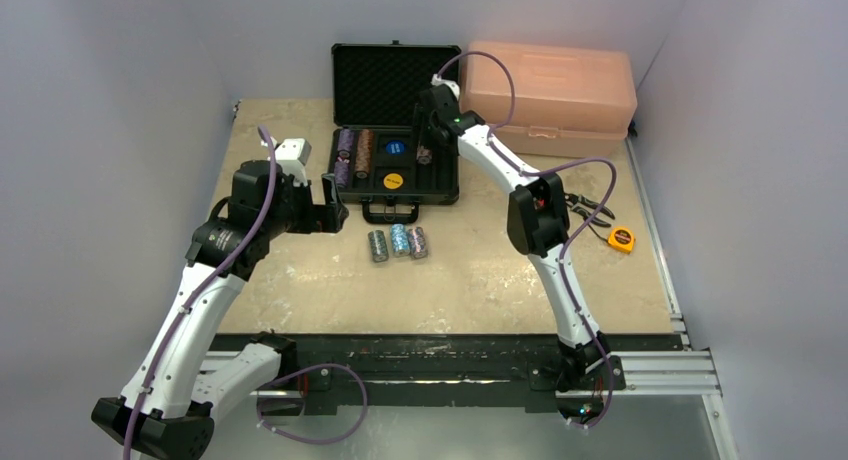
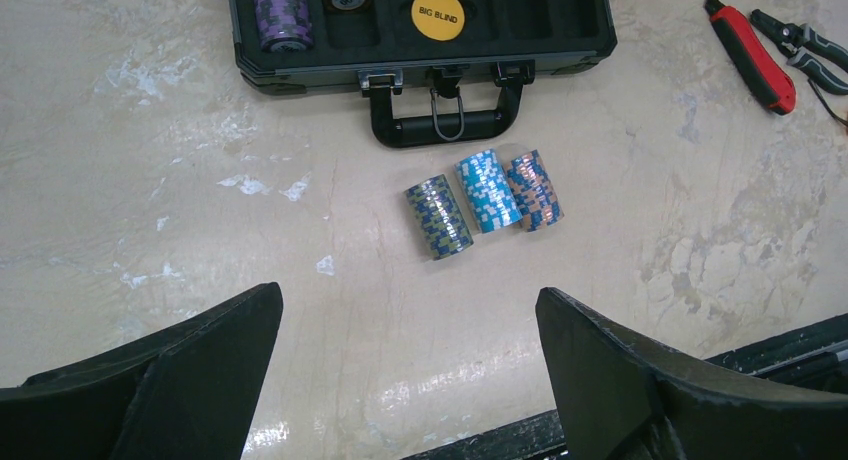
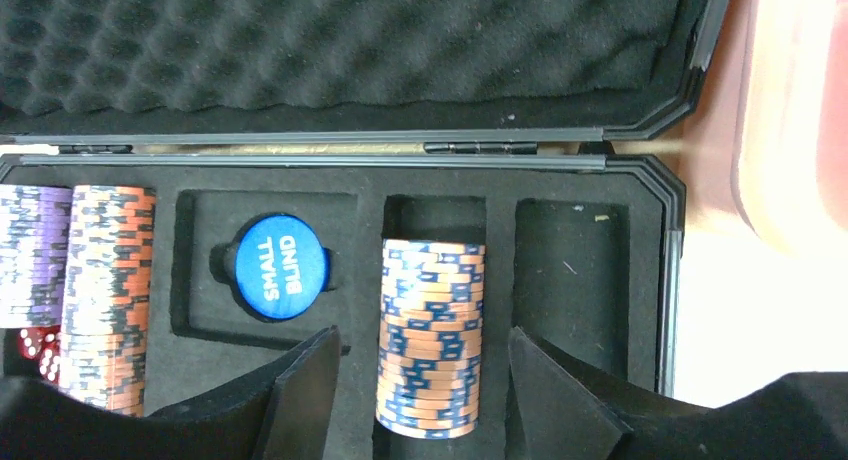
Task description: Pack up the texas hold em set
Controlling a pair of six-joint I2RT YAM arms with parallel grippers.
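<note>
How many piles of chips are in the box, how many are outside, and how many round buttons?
Stacks in the case: 4 (two purple, orange, orange-blue)
Stacks on the table: 3 (green, light blue, pink)
Discs: 2 (SMALL BLIND, BIG BLIND)
Total: 9

A robotics lab cell: pale wall panels [image 1: 120, 60] box in the desk [image 1: 470, 290]; the left arm [image 1: 200, 300] and right arm [image 1: 560, 280] are bolted to an aluminium rail [image 1: 660, 365] at its near edge.

Pale lilac walls [image 1: 100, 80], beige marbled tabletop [image 1: 470, 280]
</note>
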